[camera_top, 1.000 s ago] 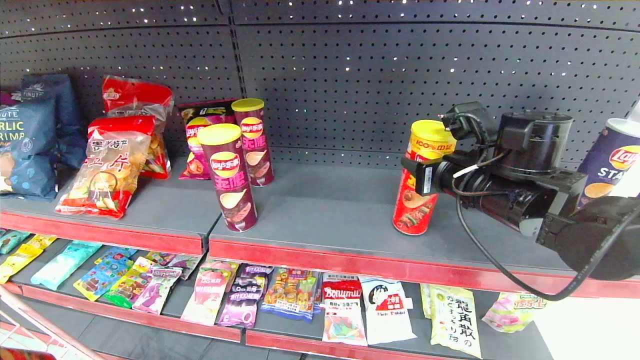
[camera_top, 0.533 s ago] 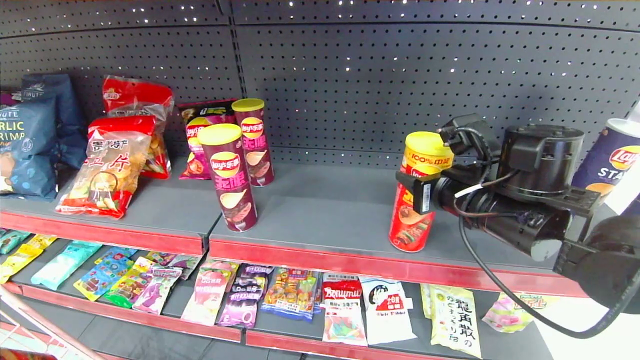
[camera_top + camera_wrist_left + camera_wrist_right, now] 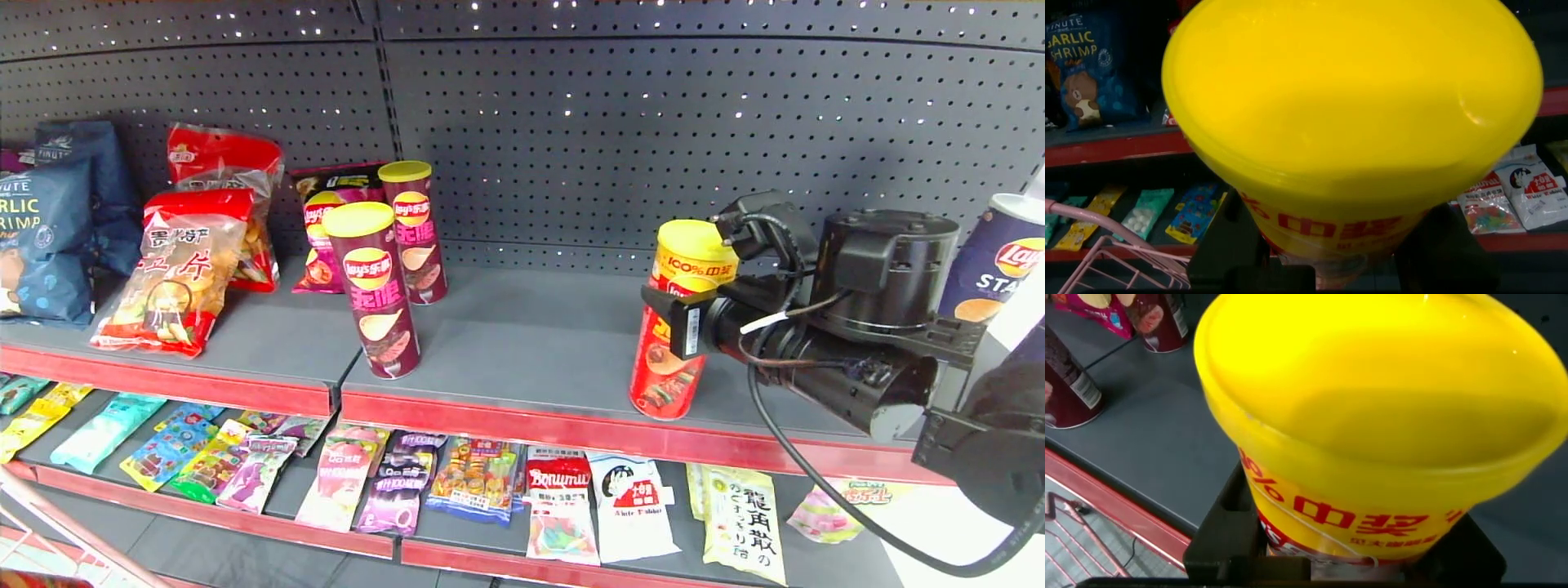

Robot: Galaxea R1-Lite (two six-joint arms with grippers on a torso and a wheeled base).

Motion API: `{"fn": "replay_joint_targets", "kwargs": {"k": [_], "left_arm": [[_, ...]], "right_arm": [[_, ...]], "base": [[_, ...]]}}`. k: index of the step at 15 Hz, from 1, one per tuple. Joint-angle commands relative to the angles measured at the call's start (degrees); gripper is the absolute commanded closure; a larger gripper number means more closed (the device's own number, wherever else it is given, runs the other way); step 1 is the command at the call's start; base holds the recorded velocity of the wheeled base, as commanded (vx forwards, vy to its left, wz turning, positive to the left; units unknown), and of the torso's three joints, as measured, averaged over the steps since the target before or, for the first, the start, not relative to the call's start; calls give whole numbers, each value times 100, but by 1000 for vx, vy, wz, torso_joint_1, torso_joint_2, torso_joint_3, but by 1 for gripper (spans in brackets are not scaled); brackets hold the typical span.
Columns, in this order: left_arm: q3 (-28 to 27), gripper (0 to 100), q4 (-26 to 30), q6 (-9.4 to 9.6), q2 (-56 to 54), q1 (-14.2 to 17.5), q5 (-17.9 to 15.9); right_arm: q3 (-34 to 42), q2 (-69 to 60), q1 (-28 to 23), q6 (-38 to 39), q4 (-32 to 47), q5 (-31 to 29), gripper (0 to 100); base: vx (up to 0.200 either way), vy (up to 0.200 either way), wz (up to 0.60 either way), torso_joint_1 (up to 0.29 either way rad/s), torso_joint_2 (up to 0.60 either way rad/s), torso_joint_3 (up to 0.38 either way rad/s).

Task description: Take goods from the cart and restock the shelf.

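Grey shelf (image 3: 522, 343) carries chip cans (image 3: 371, 286) (maroon) and snack bags (image 3: 175, 278).

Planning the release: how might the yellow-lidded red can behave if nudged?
The red can is tall and narrow, so it probably tips easily, and it is near the front edge of the shelf. Round sides suggest it would roll once down. Its glossy wall may slip in the right tool.

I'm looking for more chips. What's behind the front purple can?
A second purple can and, farther back, a purple bag. Both cans cover part of the bag.
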Motion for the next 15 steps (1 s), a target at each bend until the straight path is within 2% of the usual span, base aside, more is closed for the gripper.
{"fn": "replay_joint_targets", "kwargs": {"k": [1, 15], "left_arm": [[-8, 100, 0, -1, 4, 0, 1], [1, 100, 8, -1, -40, 0, 1]], "right_arm": [[49, -61, 37, 5, 3, -2, 100], [392, -202, 108, -4, 12, -11, 100]], "base": [[0, 0, 0, 0, 0, 0], [0, 0, 0, 0, 0, 0]]}}
